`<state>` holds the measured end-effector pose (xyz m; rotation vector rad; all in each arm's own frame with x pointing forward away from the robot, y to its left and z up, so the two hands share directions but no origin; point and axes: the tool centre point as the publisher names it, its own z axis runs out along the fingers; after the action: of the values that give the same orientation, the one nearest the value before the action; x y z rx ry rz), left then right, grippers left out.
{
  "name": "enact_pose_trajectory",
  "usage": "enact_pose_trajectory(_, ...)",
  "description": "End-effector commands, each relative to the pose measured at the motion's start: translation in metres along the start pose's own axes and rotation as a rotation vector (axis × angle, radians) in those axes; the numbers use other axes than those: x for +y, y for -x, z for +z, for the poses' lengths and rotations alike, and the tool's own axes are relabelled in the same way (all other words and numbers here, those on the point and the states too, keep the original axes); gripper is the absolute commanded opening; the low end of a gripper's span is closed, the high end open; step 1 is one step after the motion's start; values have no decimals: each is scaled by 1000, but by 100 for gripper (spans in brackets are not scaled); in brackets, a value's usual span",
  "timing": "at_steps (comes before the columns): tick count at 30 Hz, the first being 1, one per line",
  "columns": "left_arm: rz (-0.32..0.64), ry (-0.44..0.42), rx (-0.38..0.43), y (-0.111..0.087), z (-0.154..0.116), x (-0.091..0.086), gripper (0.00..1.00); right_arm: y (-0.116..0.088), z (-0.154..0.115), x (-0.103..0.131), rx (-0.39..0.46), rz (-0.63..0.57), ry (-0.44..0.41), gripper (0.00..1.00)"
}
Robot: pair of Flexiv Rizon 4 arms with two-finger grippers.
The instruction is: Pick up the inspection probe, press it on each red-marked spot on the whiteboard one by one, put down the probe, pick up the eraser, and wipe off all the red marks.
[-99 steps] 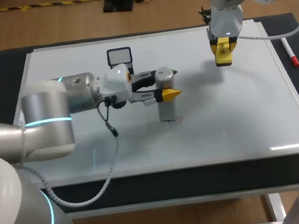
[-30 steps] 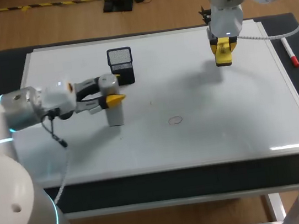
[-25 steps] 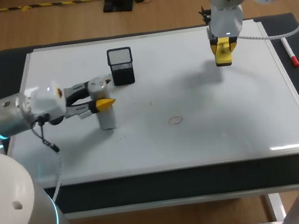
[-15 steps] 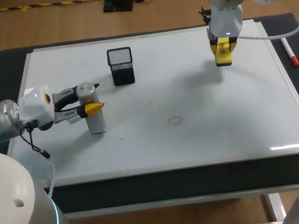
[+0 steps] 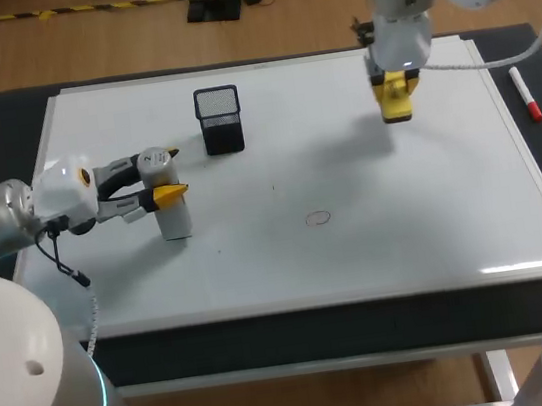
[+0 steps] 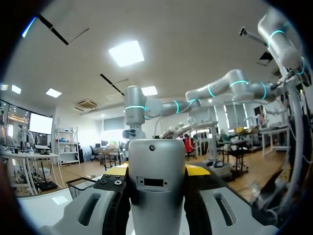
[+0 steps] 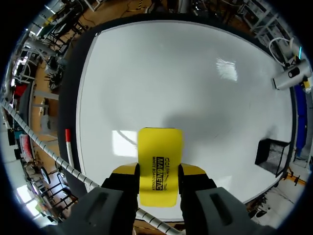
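Over whiteboard's [image 5: 407, 234] left: left hand [image 5: 172, 172] level, clamping upright probe [image 5: 173, 220] | right hand [image 5: 393, 97] pointing down, gripping eraser [image 7: 160, 156]

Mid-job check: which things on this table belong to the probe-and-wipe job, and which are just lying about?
Job:
- probe, held by left gripper
- eraser, held by right gripper
- whiteboard
- small ring-shaped red mark near the board's middle

Lying about:
- black mesh basket, standing on the board
- marker pen, off the board's right edge
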<state>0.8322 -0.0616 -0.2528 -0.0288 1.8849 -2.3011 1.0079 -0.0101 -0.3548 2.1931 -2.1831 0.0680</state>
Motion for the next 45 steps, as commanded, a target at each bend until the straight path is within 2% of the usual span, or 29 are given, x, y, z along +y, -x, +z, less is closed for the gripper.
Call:
enact_pose_trajectory(1,1,-2,2,1,0,0,0,29,-15,29,37,-37,-36,0)
enact_pose_trajectory(7,1,-2,2,1,0,0,0,69,-29,60,25,-98,-65,0)
enact_pose_trajectory(12,1,-2,2,1,0,0,0,87,-34,80,11,-139,-25,0)
enact_pose_trajectory(32,1,-2,2,1,0,0,0,91,-36,83,8,-162,-16,0)
enact_pose_trajectory(40,1,-2,2,1,0,0,0,110,-8,120,-13,-231,35,0)
enact_pose_trajectory(45,1,-2,2,1,0,0,0,128,3,145,-63,-286,70,0)
